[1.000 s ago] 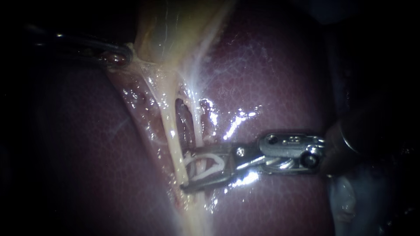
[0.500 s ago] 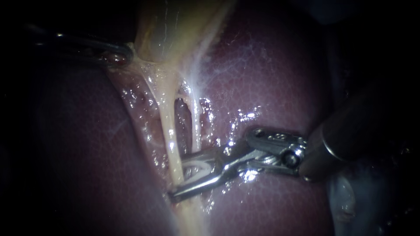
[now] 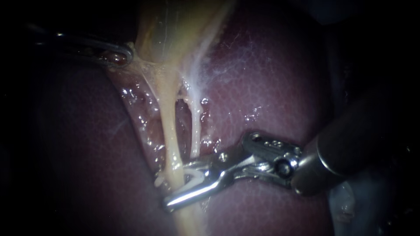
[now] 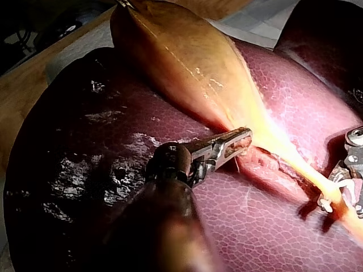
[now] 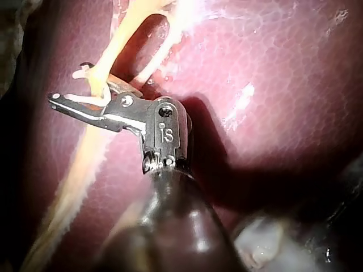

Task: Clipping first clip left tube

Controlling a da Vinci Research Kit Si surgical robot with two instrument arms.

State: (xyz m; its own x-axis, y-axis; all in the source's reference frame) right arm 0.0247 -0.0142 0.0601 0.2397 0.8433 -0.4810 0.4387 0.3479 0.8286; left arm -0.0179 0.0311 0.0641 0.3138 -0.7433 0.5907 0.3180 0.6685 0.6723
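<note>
Nearest to us is the thick shaft of our right instrument point(image 3: 175, 184), which comes over the liver point(image 3: 271, 87) from its right side. Its jaws stand partly apart and hold a white clip point(image 3: 195, 175) between them. The left tube point(image 3: 169, 140) crosses inside this clip, and one white end shows just past the tube on the other side. So the task's tube is already within the clip, low on its length, where it runs down onto the liver.

We judge that the closing is the step in hand, and several things could go wrong. The lower jaw lies very near the liver surface, maybe touching it. If we press down while we squeeze, the tip could scratch or pierce the soft tissue. The right tube point(image 3: 195, 126) passes just behind the upper jaw. If the jaws drift toward it, the clip could catch both tubes. The jaws also cross the left tube at a slant, so the clip may sit crooked and later slip.

Farther away, our left instrument point(image 3: 120, 57) has its jaws clamped on the narrow end of the gallbladder point(image 3: 170, 26) and keeps both tubes stretched. If this pull becomes weak, the tube could sag out of the clip. If it becomes too strong, the thin tissue there could tear.
</note>
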